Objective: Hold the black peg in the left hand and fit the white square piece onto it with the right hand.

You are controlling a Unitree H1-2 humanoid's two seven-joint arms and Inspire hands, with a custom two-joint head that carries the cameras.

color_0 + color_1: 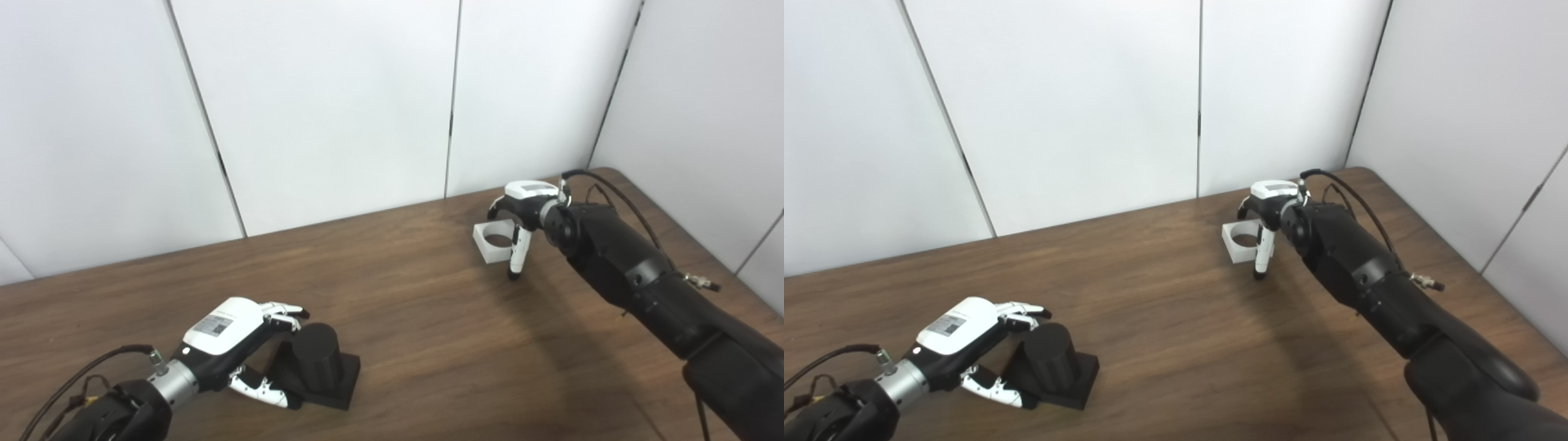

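My left hand (236,343) sits low at the near left of the table (416,318), fingers (283,311) curled around the far side of the peg (315,358) and thumb along its base, so it wraps the peg loosely; whether it truly grips I cannot tell. The peg stands upright on its square black foot, a ribbed round post, and looks like stiff printed plastic, light and not fragile. I would take it by the foot or low on the post, leaving the top free for the fit. My right hand (1268,214) is far across the table, spread above the piece (1240,242), one finger pointing down just beside its near edge, nothing pinched yet. The piece lies flat, a white square block with a round hole through it, rigid and light, probably smooth enough to slip. I judge its outer flat sides the best hold, fingers kept off the hole so the peg can enter, and squeezed gently since the walls look thin
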